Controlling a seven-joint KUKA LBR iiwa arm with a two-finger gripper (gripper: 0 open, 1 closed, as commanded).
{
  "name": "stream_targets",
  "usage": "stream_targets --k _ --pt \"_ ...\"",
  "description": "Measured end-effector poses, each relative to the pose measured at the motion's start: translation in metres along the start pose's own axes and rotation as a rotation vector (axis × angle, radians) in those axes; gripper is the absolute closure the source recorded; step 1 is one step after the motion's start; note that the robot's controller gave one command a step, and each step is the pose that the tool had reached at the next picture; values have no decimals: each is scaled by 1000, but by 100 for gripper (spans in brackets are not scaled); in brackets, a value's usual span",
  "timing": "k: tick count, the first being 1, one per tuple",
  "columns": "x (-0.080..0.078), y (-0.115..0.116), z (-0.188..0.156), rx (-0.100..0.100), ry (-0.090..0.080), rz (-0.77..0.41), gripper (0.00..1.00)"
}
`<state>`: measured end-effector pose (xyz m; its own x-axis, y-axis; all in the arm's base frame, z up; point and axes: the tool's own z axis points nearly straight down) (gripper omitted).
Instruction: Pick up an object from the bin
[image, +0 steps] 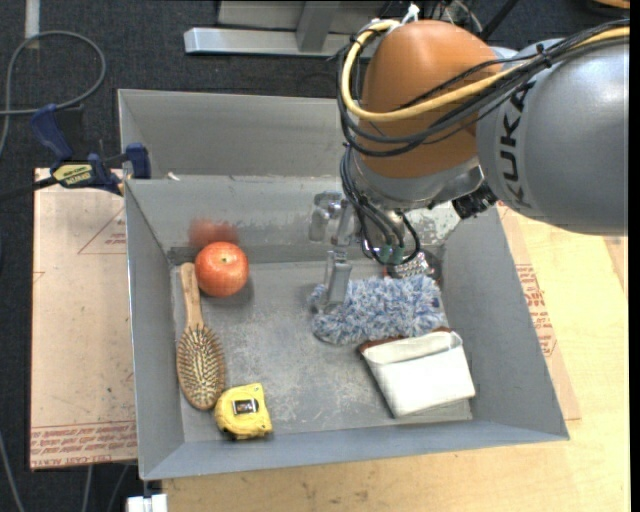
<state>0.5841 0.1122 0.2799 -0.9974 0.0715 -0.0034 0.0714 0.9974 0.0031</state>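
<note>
Gripper (340, 288) is low on the 9 o'clock edge of the blue shaggy cloth (390, 305), right of bin centre. Probably going for an edge pinch. Released or clenched: can't tell.

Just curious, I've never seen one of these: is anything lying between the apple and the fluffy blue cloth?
No. In the camera view, only bare bin floor lies between the apple and the blue cloth.

Gripper (335, 288) low beneath arm (565, 120)
</note>
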Motion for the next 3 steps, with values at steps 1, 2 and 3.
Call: stream_targets --k 1,2,3 --pt "-2 -25 37 -1 -5 44 0" --pt "-9 -55 90 -1 -3 37 0" --pt "-14 -61 151 0 -9 -59 0"
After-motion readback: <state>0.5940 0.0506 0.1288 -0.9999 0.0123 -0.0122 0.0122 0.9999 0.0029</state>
